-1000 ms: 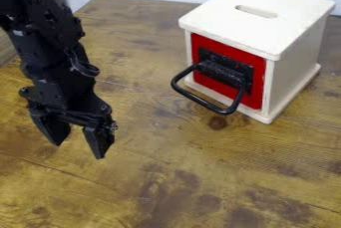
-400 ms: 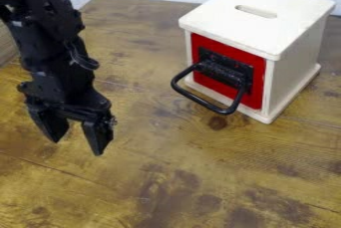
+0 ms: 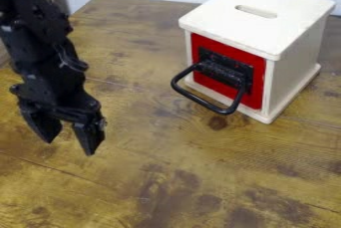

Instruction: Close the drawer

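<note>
Drawer [image 3: 230, 71] right of the jaws [image 3: 70, 137] and farther back, its loop handle [image 3: 206, 91] pointing toward the near left.

Jaws spread with nothing between them, tips down over the near left part of the wooden table [image 3: 147, 177], well apart from the handle; the red-fronted drawer sits in the pale wooden box [image 3: 264, 18] at the far right, and how far it stands out is hard to tell. The coming move likely calls for a sweep right and away, then a push on the front along the drawer's length.
</note>
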